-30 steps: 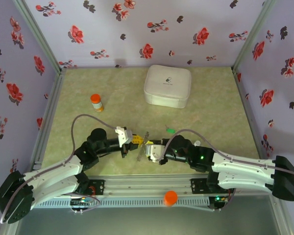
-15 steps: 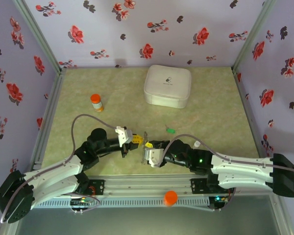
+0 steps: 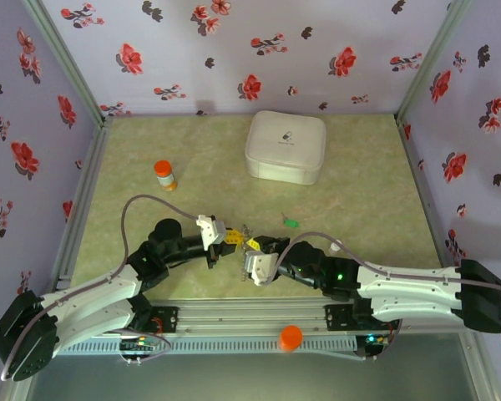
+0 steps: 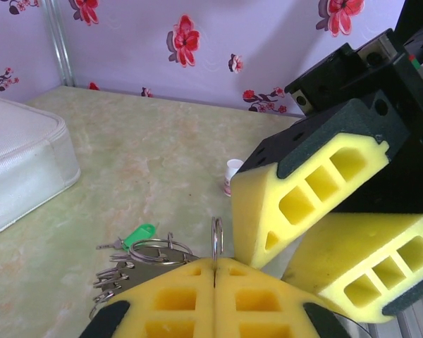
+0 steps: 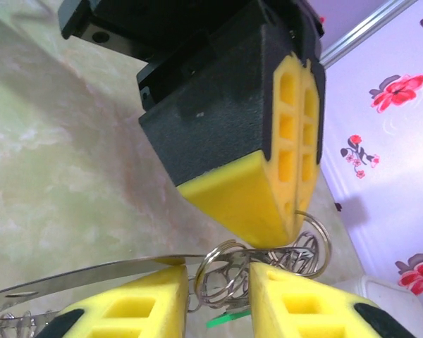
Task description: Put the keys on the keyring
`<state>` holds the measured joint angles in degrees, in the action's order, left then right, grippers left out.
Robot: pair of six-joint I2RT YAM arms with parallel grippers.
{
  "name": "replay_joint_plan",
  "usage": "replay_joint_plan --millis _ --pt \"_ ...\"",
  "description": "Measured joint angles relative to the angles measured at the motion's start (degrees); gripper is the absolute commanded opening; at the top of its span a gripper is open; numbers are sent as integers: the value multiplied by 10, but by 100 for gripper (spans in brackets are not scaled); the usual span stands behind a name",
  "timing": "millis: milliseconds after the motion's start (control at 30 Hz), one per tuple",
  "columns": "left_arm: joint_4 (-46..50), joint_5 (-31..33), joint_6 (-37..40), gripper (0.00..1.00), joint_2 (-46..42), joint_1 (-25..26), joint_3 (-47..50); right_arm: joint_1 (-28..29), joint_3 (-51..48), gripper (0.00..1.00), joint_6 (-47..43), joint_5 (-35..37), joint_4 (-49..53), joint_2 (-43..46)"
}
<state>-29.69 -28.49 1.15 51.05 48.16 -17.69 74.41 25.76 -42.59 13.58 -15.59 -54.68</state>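
The keyring (image 4: 142, 255) is a flat grey metal strip carrying several split rings. My left gripper (image 4: 216, 266) is shut on one upright ring of it; from above, that gripper (image 3: 234, 237) is at the table's front middle. My right gripper (image 5: 218, 299) is open, with the cluster of rings (image 5: 268, 257) between its yellow fingers (image 5: 130, 310), and the strip (image 5: 77, 277) runs off to the left. One green-headed key (image 3: 290, 222) lies on the table just behind; the same key (image 4: 137, 234) is beside the rings. I cannot make out a second key.
A white zip case (image 3: 285, 146) stands at the back middle and an orange-capped bottle (image 3: 164, 175) at the left. A small white cap (image 3: 336, 245) lies by the right arm. An orange cap (image 3: 290, 337) rests on the front rail.
My right gripper has turned a little but barely moved from its place. The left gripper has kept its hold and barely moved.
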Motion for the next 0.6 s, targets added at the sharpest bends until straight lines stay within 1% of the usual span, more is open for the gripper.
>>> replay_joint_plan --millis 100,233,267,333,367,400,433,467,533,600 --pt "-1 0 0 0 0 0 0 0 0 18 -6 3 -4 0" --pt "-1 0 0 0 1 0 0 0 0 2 -12 7 -7 0" --pt "-1 0 0 0 4 0 0 0 0 0 -10 9 -9 0" --pt "-2 0 0 0 6 0 0 0 0 0 -11 9 -8 0" --pt "-3 1 0 8 7 0 0 0 0 0 -11 9 -8 0" --pt "-3 3 1 24 7 0 0 0 0 0 -11 9 -8 0" --pt "-3 7 0 36 7 0 0 0 0 0 -11 10 -8 0" --pt "-6 14 -3 45 7 0 0 0 0 0 -10 11 -5 1" --pt "-10 27 -7 55 7 0 0 0 1 0 -7 10 11 4" --pt "-11 42 -12 58 5 0 0 0 3 0 -1 10 32 7"
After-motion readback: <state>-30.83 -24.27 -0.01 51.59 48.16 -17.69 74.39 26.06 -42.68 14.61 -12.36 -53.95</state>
